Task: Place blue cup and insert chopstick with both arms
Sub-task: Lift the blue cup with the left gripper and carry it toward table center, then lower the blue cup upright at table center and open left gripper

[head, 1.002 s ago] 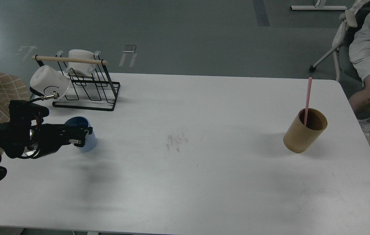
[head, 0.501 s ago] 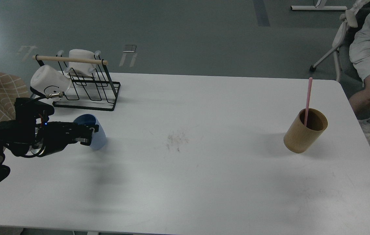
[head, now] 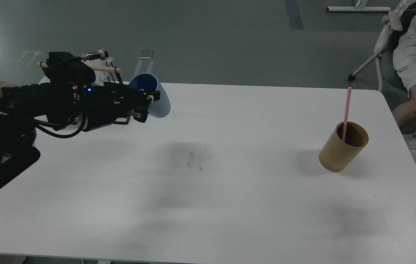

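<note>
Your left gripper [head: 148, 104] clamped the blue cup [head: 155, 96], held tilted above the white table [head: 229, 183]. Chopstick [head: 346, 112]: upright in the wooden cylinder [head: 341, 148], well apart at right. Wire rack [head: 114, 73]: mostly hidden behind your arm, contents unclear.

1. No legible text, brand, number or label on any object in the head view.
2. Grey floor [head: 200, 40], upper left and upper centre of frame: pale painted marks [head: 144, 65], blocky in shape, not readable as characters.
3. White table [head: 229, 205], wooden cylinder [head: 341, 148], blue cup [head: 158, 101]: plain surfaces, no print visible.
4. Left arm: small blue indicator light [head: 89, 89], no marking legible.
</note>
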You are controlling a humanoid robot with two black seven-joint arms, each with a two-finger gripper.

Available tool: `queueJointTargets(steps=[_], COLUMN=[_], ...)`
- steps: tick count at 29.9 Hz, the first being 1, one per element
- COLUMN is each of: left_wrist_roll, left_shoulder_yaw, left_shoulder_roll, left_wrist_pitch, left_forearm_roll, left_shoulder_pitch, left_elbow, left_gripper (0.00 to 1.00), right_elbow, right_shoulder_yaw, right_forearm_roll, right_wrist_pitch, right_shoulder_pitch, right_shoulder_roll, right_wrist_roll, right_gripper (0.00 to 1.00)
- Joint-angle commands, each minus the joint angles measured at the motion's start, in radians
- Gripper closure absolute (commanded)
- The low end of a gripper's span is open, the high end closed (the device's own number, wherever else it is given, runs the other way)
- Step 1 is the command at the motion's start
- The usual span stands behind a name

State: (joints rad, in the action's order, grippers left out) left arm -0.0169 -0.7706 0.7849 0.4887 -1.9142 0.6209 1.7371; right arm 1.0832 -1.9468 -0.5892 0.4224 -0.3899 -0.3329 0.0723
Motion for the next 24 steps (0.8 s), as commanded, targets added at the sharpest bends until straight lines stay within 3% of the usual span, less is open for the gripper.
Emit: queueJointTargets(steps=[1,12,24], left_wrist_roll=[0.038,0.043,0.043], left_shoulder_yaw=[0.153,0.364,0.385], left_shoulder_roll=[-0.11,-0.283,-0.314], left_wrist_pitch=[0.0,0.0,0.0], left_forearm_roll=[-0.003,-0.106,-0.12], left_shoulder_pitch=[0.098,0.131,0.122], left_elbow=[-0.051,-0.191,-0.217], left_gripper=[1.0,1.0,0.98], right_elbow=[0.0,-0.002,-0.002], right_shoulder_yaw=[-0.009,-0.009,-0.012], right_forearm_roll=[0.002,0.071,0.072], right_wrist_pitch=[0.002,0.003,0.021], right_shoulder_pitch=[0.014,0.034,0.049], right_shoulder_roll=[-0.014,-0.043,-0.051], right_wrist_roll=[0.0,-0.002,-0.002], right_gripper=[0.0,0.0,0.0])
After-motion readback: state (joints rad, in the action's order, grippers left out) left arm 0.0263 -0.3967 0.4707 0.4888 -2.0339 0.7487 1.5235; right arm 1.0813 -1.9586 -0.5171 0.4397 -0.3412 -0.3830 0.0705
